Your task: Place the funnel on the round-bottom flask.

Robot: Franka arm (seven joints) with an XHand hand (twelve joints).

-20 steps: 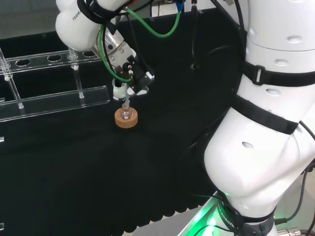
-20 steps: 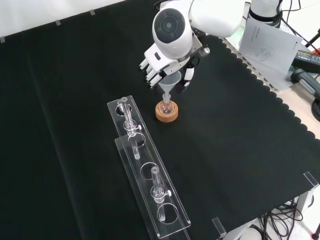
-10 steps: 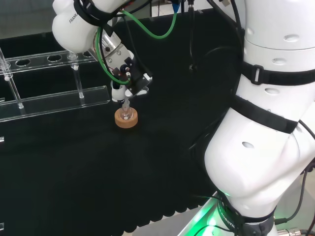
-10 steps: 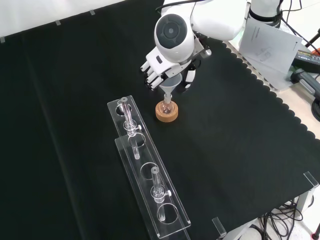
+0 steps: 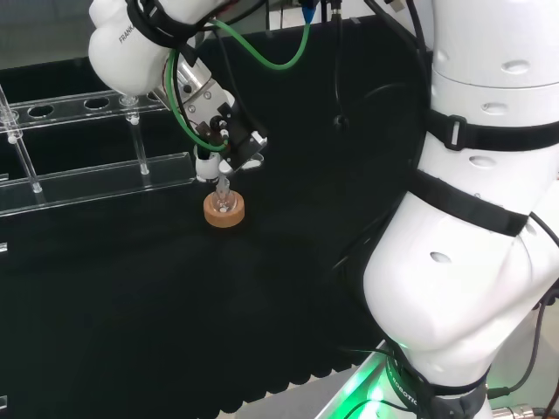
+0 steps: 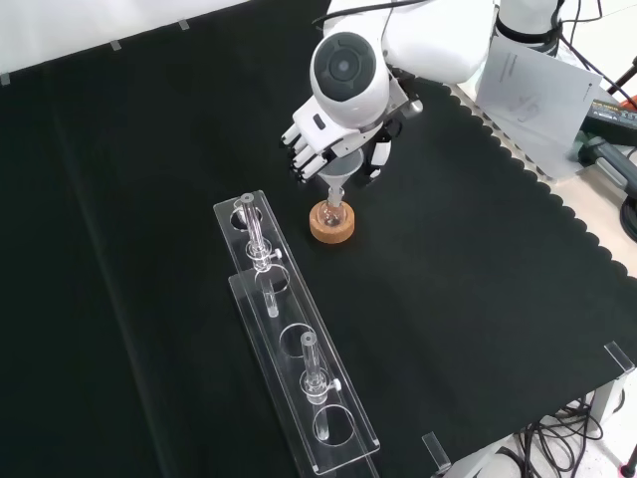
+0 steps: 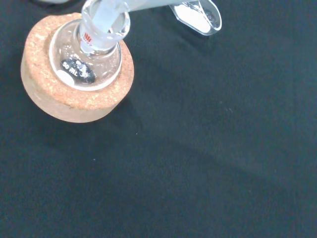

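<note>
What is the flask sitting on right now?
The flask sits in a cork ring on the black cloth. The funnel, held by the hand, reaches its neck. The flask's bottom is hidden in the ring.

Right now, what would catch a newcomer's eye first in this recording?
In the front view, the hand near the top of the cloth is curled round a clear funnel, its stem pointing down at the round-bottom flask on its cork ring. Below and left of them in that view lies a clear rack with tubes standing in it.
</note>
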